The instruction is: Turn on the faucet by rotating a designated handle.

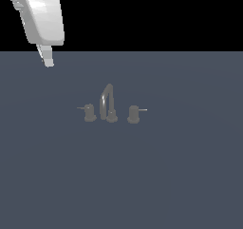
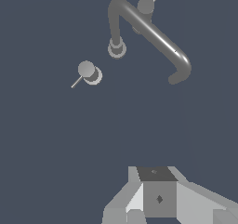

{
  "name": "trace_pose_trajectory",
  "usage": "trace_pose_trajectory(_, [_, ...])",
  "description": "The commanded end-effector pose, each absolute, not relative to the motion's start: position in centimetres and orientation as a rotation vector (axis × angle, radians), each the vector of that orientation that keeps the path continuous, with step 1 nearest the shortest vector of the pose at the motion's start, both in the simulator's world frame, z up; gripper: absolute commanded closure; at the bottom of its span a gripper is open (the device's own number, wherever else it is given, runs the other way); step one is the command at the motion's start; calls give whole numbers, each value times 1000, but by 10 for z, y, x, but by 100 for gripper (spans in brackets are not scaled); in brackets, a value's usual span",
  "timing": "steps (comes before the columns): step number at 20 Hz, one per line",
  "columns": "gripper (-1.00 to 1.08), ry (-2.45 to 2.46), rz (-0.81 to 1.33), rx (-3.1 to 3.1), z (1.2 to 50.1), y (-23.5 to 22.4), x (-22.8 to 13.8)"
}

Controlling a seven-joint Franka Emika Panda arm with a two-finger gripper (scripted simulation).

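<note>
The faucet (image 1: 108, 102) is a small dull grey set: an arched spout (image 2: 148, 30) on a round base with a squat knob on each side. The handle (image 1: 88, 112) is the knob toward the exterior view's left, and its thin dark lever points left. In the wrist view the handle (image 2: 88, 73) stands apart from the spout base (image 2: 116, 48). My gripper (image 1: 48, 61) hangs high and far off to the exterior view's left of the faucet, touching nothing. Its fingers (image 2: 158, 193) show as one block with no gap, so it looks shut and empty.
The twin knob (image 1: 134, 114) with a paler lever pointing toward the exterior view's right stands on the other side of the spout; the wrist view shows this twin knob (image 2: 145, 6) partly behind the arch. Everything rests on a flat grey-blue floor (image 1: 180, 176).
</note>
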State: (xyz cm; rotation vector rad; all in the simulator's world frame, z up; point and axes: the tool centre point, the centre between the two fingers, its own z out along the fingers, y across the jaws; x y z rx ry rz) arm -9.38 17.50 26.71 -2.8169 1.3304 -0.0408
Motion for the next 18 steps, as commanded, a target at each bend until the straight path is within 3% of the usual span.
trace_pose_trajectory(1, [108,1384,-39,-2790,257,179,-84])
trace_pose_trajectory(18, [108,1752,-27,-2588,184,191,-13])
